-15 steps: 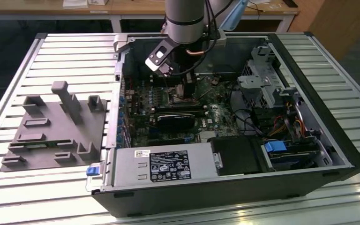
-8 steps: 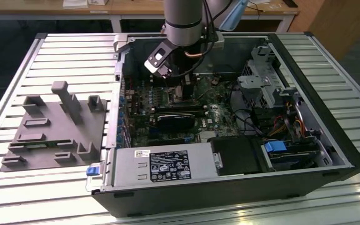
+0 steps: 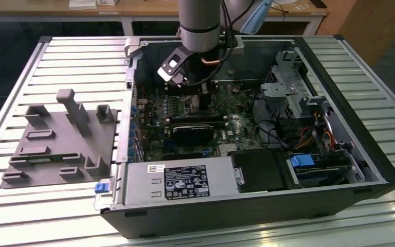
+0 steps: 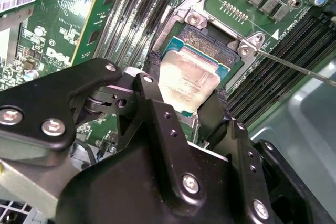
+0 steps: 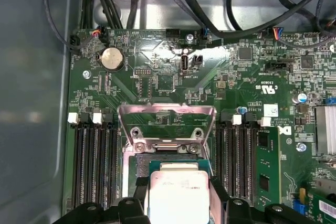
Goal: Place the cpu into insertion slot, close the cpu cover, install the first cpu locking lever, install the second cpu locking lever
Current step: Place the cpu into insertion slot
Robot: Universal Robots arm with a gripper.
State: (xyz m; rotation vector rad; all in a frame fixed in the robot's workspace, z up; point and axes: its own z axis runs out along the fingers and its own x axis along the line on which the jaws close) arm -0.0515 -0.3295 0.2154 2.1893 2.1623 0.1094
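Between the 2 black jaws is the cpu (image 4: 189, 80), a flat silver square. The jaws are closed on 2 of its sides and hold it. Just under the jaws lies the insertion slot (image 4: 202, 38), on the green motherboard (image 5: 157, 82). Past the jaws, the cpu cover (image 5: 167, 109) stands up, open. Black memory slots (image 5: 94, 166) run along both sides of the jaws.

Arm (image 3: 199, 23): grey cylindrical link, dark band at the joint. Black wrist module (image 3: 172, 66) with a white face. End effector (image 4: 186, 90): matte black angular plates, silver screws (image 4: 190, 183), small holes along fingers (image 4: 157, 108).
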